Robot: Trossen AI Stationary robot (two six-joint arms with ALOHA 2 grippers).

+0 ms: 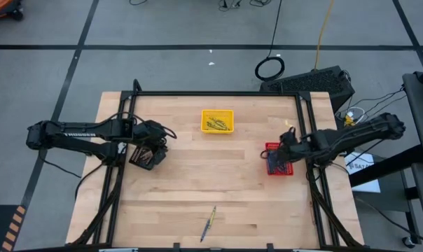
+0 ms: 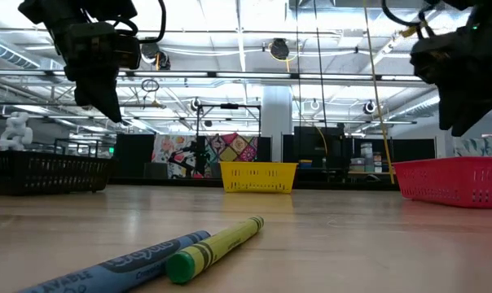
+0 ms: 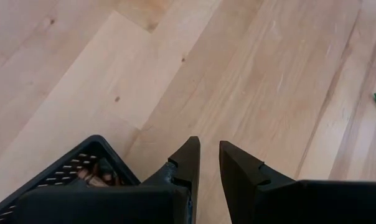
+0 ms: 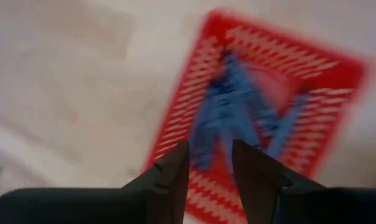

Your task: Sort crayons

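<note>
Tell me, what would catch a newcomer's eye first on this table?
Probably the three small coloured trays on the pale wood: a yellow tray at the far middle, a red tray of blue crayons under the right arm, and a black tray under the left arm. Two loose crayons lie alone by the near edge.

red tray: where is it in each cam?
High view: red tray at the table's right side, under the right gripper, blue crayons inside.
Low view: red tray far right, on the table.
Left wrist view: not in it.
Right wrist view: red tray fills the centre, blue crayons inside, beyond the right gripper.
Shared landmark: the right gripper above the tray.
</note>
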